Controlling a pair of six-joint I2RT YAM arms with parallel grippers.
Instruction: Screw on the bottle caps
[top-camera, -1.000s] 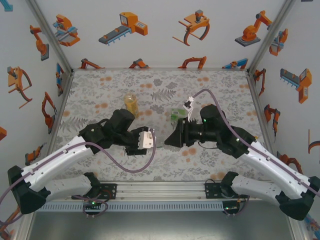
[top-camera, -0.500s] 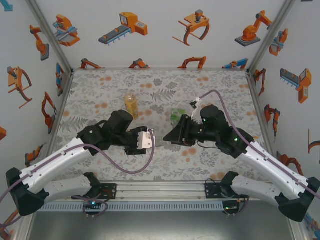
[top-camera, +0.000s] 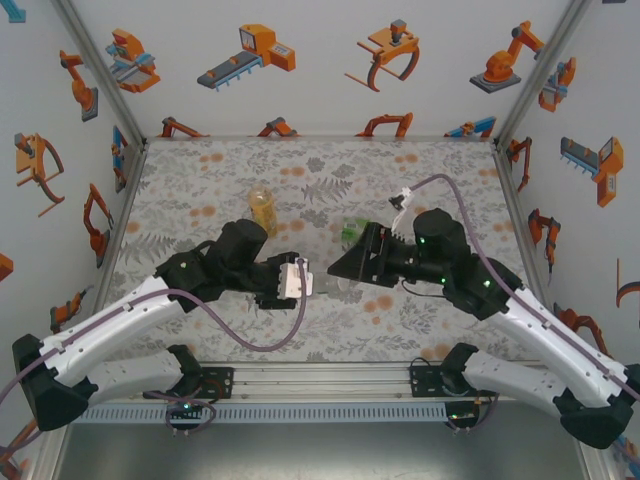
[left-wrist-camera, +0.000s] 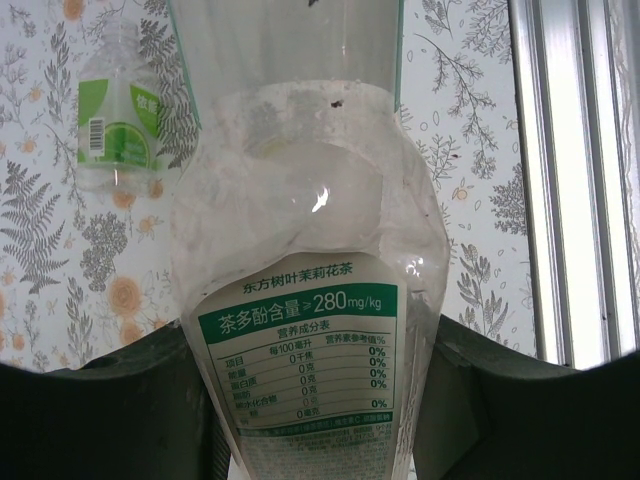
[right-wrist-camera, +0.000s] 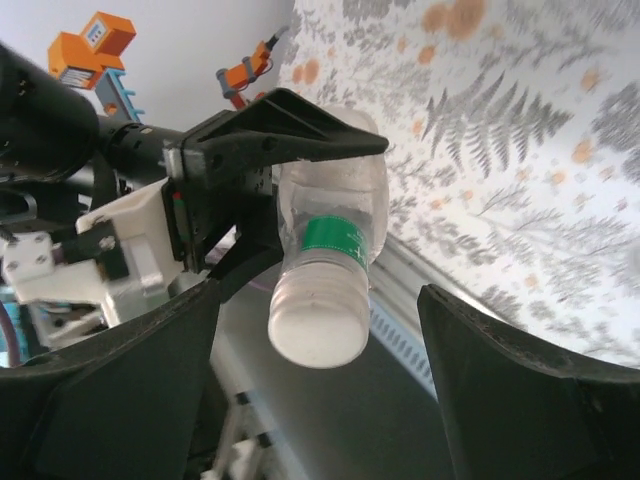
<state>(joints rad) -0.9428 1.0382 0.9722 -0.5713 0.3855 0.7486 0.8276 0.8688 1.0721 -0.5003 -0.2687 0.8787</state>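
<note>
My left gripper (left-wrist-camera: 315, 420) is shut on a clear bottle (left-wrist-camera: 310, 330) with a green-and-white printed label, and holds it roughly level above the mat. On the bottle's neck sits a white bottle cap (right-wrist-camera: 318, 330). My right gripper (right-wrist-camera: 320, 375) is open around this cap. Its dark fingers (right-wrist-camera: 120, 385) stand clear of the cap on both sides. In the top view the two grippers face each other at the table's middle, left gripper (top-camera: 306, 283) and right gripper (top-camera: 345, 270), with the clear bottle (top-camera: 328, 287) between them.
A second clear bottle with a green label (left-wrist-camera: 118, 120) lies on the floral mat just behind the right gripper (top-camera: 352, 230). A bottle of yellow liquid (top-camera: 262, 206) stands further back on the left. A metal rail (top-camera: 320, 380) runs along the near edge.
The right gripper's jaws have opened away from the white cap, and its wrist has shifted a little to the right. The left gripper still holds the bottle in place.
</note>
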